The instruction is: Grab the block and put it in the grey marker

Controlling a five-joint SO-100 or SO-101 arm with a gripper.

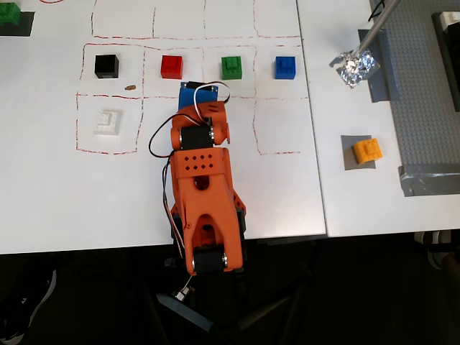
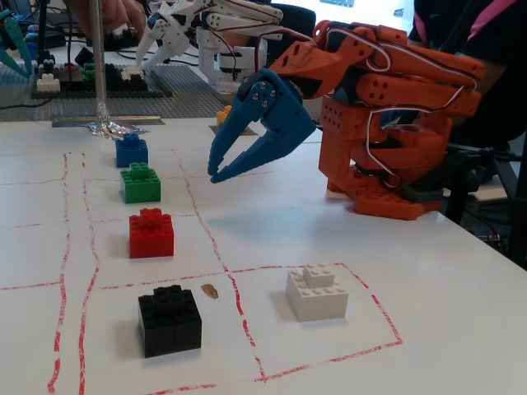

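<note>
The orange-yellow block [image 1: 368,150] sits on the grey marker [image 1: 349,159] near the desk [image 1: 359,201] right edge (overhead view). The blue end effector [image 2: 221,174] hangs w/ fingers shut, empty, above the desk middle, well apart from the block.

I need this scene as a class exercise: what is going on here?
An orange robot arm sits folded on a white table, its blue gripper closed and holding nothing. The orange-yellow brick already rests on the grey square patch off to the right in the overhead view. Black, red, green, blue and white bricks sit untouched in red-outlined squares.
</note>
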